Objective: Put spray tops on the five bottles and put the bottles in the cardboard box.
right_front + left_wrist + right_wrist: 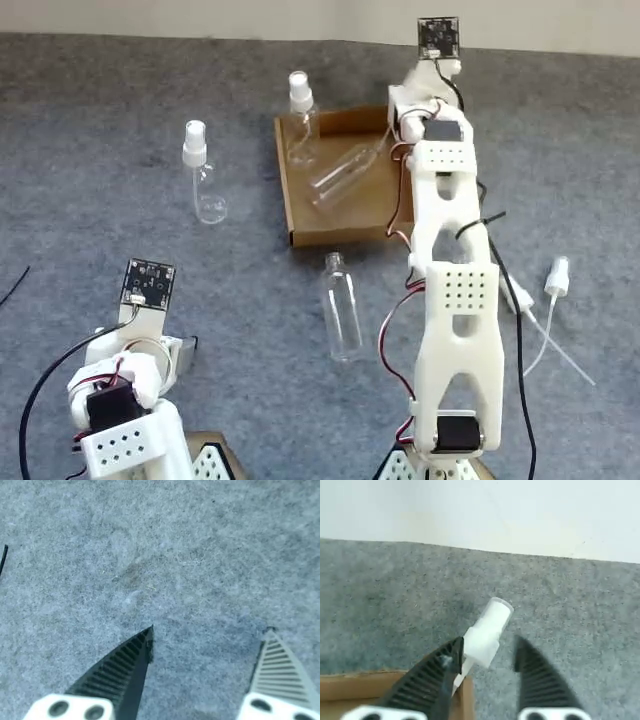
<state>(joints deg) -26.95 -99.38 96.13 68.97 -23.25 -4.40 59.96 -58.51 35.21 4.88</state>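
The cardboard box (300, 225) lies at the middle back of the table. One capped bottle (301, 120) stands in its far left corner. A second clear bottle (345, 172) lies slanted inside, neck toward my right gripper (402, 122). In the right wrist view that gripper (490, 645) is open around a white spray top (487, 630) that sticks out past the box edge (390, 682); one finger touches it. Another capped bottle (204, 175) stands on the carpet to the left. An uncapped bottle (340, 305) lies in front of the box. My left gripper (210, 630) hangs open over bare carpet.
A loose spray top (557, 275) with its thin tube lies on the carpet right of the right arm, beside a black cable (520, 330). The left arm (125, 400) sits at the near left corner. A pale wall (480, 510) runs behind the table.
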